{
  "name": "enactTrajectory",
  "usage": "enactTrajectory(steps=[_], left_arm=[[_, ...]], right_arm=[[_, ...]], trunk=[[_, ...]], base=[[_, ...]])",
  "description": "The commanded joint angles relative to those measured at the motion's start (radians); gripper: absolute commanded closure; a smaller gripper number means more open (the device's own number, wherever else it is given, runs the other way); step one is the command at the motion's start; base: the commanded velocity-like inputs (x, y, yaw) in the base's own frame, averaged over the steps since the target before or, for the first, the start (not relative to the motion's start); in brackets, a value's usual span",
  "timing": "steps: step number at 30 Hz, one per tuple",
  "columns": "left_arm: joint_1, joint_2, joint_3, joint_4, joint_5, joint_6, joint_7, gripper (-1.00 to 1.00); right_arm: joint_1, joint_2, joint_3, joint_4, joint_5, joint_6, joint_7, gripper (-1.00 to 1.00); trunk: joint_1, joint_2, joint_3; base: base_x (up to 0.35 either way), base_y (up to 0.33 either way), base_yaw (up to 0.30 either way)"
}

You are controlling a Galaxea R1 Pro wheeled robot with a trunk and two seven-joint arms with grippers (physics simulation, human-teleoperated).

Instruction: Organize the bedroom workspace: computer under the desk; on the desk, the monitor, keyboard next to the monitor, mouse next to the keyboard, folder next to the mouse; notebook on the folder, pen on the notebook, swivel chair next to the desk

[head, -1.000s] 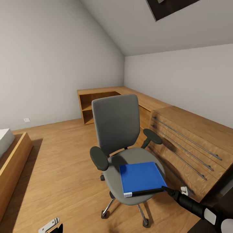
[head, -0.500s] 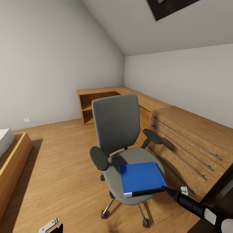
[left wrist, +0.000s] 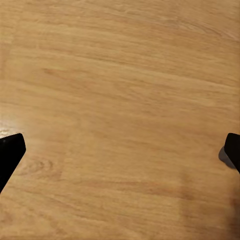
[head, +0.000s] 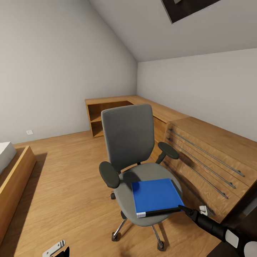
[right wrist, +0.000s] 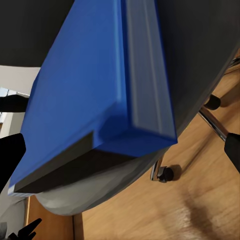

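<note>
the right gripper [right wrist: 120, 145] has its two black fingertips spread wide, one at each side edge of the right wrist picture, with the flat bright blue folder with a white edge [right wrist: 95, 90] lying between them; neither tip is seen pressing on it, so the jaws stand released. in the head picture the right arm reaches in from the lower right corner toward the folder's [head: 155, 196] near edge. the folder lies flat on the seat of the grey upholstered swivel chair with black armrests and chrome base [head: 128, 142], at the centre of that frame. the left gripper [left wrist: 120, 150] also has its dark tips far apart at the picture's edges, holding nothing, above the light wooden plank floor [left wrist: 120, 100]. a light-wood drawer chest with long metal rails [head: 207, 160] stands just right of the chair, close by the right arm. a low light-wood shelf unit [head: 107, 114] sits behind the chair along the wall.
</note>
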Motion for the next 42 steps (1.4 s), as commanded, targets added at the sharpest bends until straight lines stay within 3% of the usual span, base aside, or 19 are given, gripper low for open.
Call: enactTrajectory(steps=[1, 42], left_arm=[[0.000, 0.000, -0.003, 0.000, 0.010, -0.003, 0.003, -1.00], [0.000, 0.000, -0.003, 0.000, 0.012, -0.003, 0.003, -1.00]], right_arm=[[0.000, 0.000, 0.005, 0.000, -0.011, 0.009, 0.002, -1.00], [0.000, 0.001, 0.005, 0.000, -0.010, 0.007, 0.000, -1.00]], trunk=[[0.000, 0.000, -0.001], [0.000, 0.000, -0.001]], base=[[0.000, 0.000, 0.000], [0.013, 0.010, 0.000]])
